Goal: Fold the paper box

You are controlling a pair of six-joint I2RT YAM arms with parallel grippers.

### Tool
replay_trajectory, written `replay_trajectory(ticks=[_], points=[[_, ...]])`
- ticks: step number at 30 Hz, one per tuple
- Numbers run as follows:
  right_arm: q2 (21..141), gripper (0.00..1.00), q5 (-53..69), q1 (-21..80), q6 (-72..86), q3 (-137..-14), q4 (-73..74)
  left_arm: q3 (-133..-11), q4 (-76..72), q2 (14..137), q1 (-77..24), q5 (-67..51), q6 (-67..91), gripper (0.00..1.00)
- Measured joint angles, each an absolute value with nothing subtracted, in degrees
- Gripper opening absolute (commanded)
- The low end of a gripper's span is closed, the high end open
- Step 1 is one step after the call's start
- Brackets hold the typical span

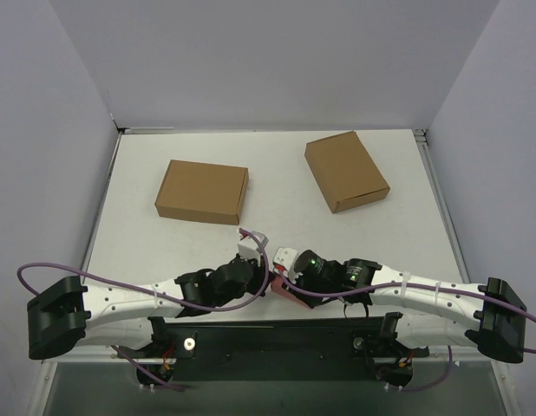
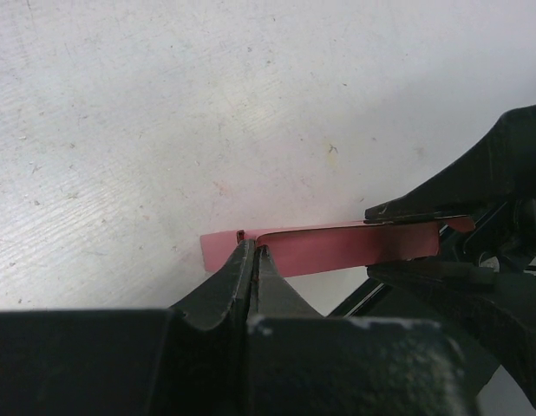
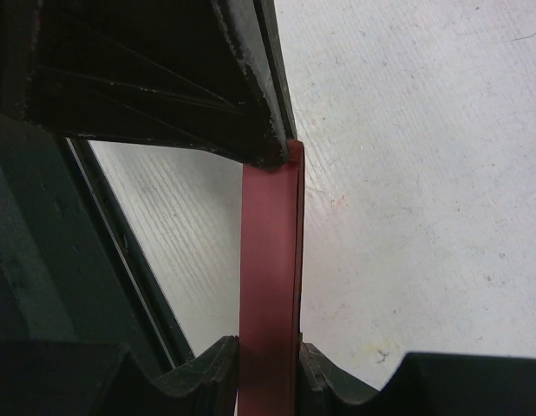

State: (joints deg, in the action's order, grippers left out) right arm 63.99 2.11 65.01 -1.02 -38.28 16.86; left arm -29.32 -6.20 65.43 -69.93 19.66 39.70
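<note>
White table (image 1: 277, 227): surface matte, with fine scuffs and specks showing in the wrist views. Two closed brown cardboard boxes lie flat on it, well apart. The left cardboard box (image 1: 202, 191) sits left of centre, nearly square to the table edges, and the right cardboard box (image 1: 346, 171) sits farther back on the right, turned at an angle.

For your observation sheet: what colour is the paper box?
The paper box is pink, clearest in the left wrist view.

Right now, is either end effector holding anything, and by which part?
Both hold the pink paper box: left end effector pinches one end's edge, right end effector clamps the opposite end.
</note>
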Motion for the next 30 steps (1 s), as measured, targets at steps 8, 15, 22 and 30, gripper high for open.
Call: replay_trajectory(ticks=[8, 15, 22, 30], points=[[63.7, 0.1, 2.0, 65.0, -1.0, -38.0, 16.6, -28.7, -7.8, 65.7, -71.2, 21.5, 36.2, 0.0], [63.5, 0.1, 1.7, 64.9, -0.8, -37.9, 16.5, -28.8, -9.0, 66.9, -72.7, 24.0, 33.1, 0.0], [63.5, 0.1, 1.7, 64.9, -0.8, -37.9, 16.5, -28.4, -10.2, 67.3, -73.5, 25.6, 31.7, 0.0], [63.5, 0.1, 1.7, 64.9, -0.9, -37.8, 16.4, -26.7, -11.9, 66.3, -73.8, 25.3, 29.5, 0.0]])
